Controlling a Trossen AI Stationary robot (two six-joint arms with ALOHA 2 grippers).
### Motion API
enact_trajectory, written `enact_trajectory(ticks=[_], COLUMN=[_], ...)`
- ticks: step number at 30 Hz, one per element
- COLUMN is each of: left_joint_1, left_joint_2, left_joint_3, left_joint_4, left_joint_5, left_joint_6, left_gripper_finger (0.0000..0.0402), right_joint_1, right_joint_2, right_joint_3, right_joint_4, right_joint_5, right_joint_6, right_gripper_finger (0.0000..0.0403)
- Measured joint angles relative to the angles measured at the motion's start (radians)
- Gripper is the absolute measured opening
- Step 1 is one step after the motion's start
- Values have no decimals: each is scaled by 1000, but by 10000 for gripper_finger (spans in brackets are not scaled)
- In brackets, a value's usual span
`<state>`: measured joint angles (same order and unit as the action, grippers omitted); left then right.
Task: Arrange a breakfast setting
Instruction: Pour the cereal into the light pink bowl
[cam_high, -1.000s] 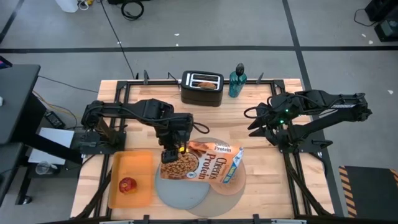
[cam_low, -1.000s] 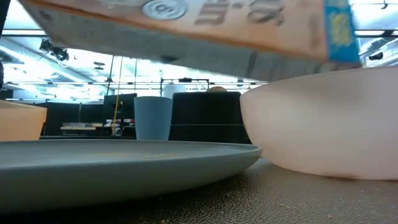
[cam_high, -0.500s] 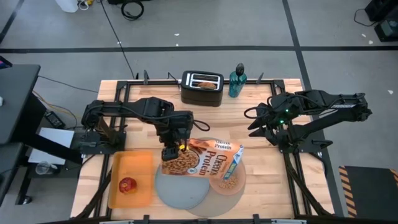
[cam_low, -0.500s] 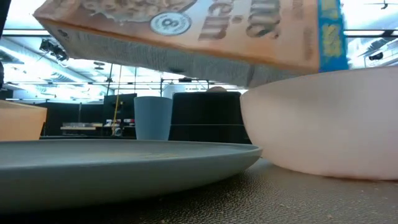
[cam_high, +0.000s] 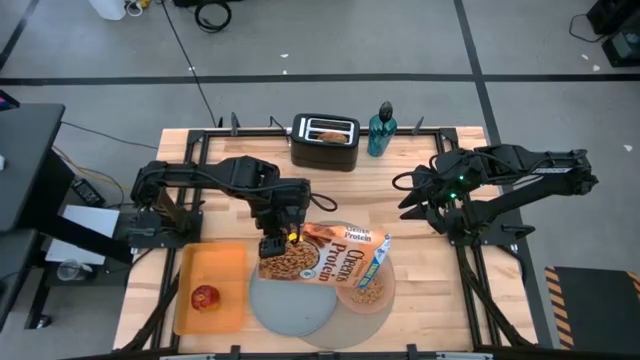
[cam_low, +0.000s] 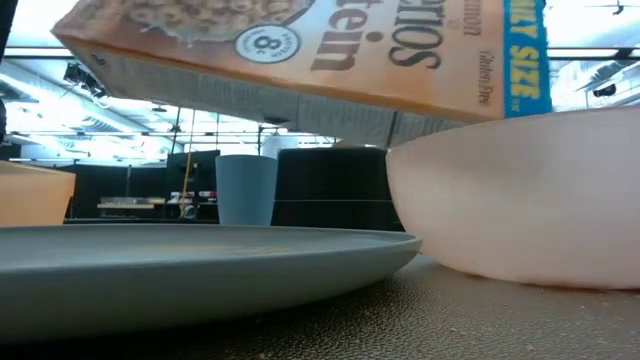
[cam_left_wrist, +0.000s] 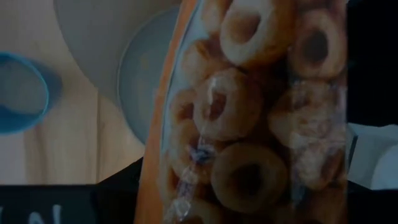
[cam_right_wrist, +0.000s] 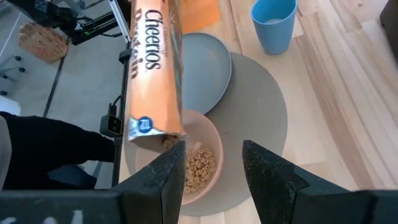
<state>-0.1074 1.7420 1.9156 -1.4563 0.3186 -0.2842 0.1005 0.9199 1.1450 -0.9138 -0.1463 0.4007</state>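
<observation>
**Q:** High view: where is the cereal box (cam_high: 322, 256), and what does it read?

**A:** It lies tilted over the pink bowl (cam_high: 366, 290), its open end above the brown cereal (cam_right_wrist: 198, 164). The left gripper (cam_high: 274, 243) has its fingers closed on the box's far end. Print reads "Cheerios Protein"; the low view shows "ILY SIZE" on a blue band.

**Q:** And around the bowl?

**A:** The bowl sits on the grey mat (cam_high: 350, 315), just beside the blue-grey plate (cam_high: 290, 305). The red apple (cam_high: 206, 297) lies on the orange tray (cam_high: 212, 270), left of the plate. The right gripper (cam_right_wrist: 214, 163) hovers behind the bowl and to its right, fingers parted, holding nothing.
</observation>
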Motion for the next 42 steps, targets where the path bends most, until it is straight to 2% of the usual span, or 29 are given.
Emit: enact_trajectory(ticks=[30, 42], left_joint_1=[9, 9], left_joint_2=[0, 0], left_joint_3=[0, -1], left_joint_4=[42, 7], left_joint_5=[24, 28], left_joint_6=[-12, -11], left_gripper_finger=[211, 211], right_joint_1=[0, 0], right_joint_2=[1, 1], right_joint_3=[0, 0], right_joint_4=[1, 2], right_joint_5=[16, 15], right_joint_6=[0, 0], right_gripper_finger=[166, 166])
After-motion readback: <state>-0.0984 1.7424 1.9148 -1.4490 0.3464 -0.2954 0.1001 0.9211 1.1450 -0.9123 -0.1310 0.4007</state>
